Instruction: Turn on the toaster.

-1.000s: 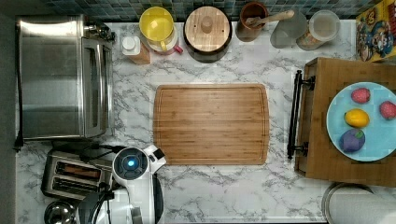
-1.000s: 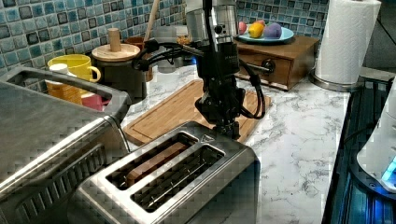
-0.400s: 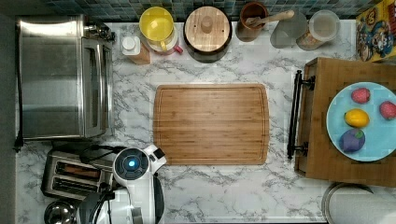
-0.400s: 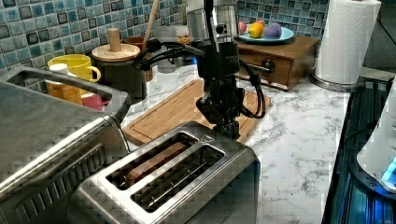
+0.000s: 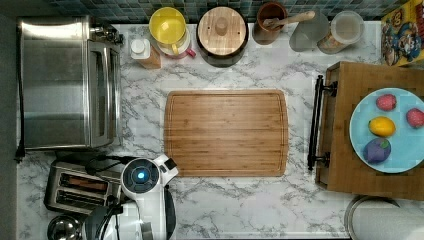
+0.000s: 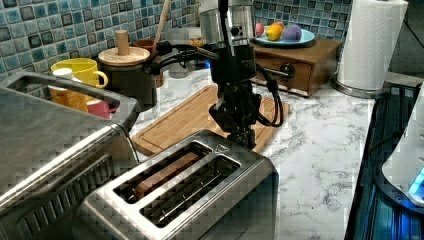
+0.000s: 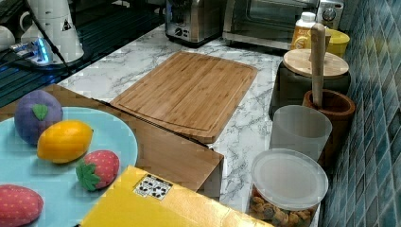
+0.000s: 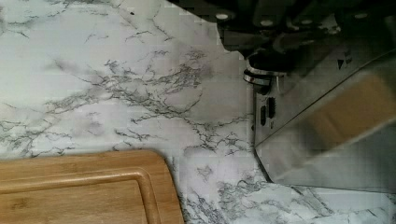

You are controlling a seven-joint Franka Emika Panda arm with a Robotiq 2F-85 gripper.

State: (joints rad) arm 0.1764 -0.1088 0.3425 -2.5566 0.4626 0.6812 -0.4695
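Barely any change from a second ago: gripper (image 6: 243,136) still at the far end of the toaster (image 6: 190,192), nothing else on the counter shifted.

Hard to make out the fingers. Left view has them tucked down behind the toaster's far edge, top view buries them under the white arm (image 5: 145,192), and the wrist view gives just dark blurry hardware. Practically closed, but can't tell whether actually touching the lever. Wrist view does show a round dark knob with a metal ring (image 8: 262,70) on the toaster's end face, right under the gripper (image 8: 275,37), looks like contact or very close to it.

Toaster itself: small brushed-steel box, two long slots on top, something brownish sitting in one slot. Sits on the marble counter (image 5: 240,200) at the top view's lower left, just below the big toaster oven (image 5: 65,82), partly covered by the arm. Wooden cutting board (image 5: 226,132) off to the top view's right of it, near but not touching. Right view catches only the toaster's end face (image 7: 191,19) way at the back, cut off at the top.
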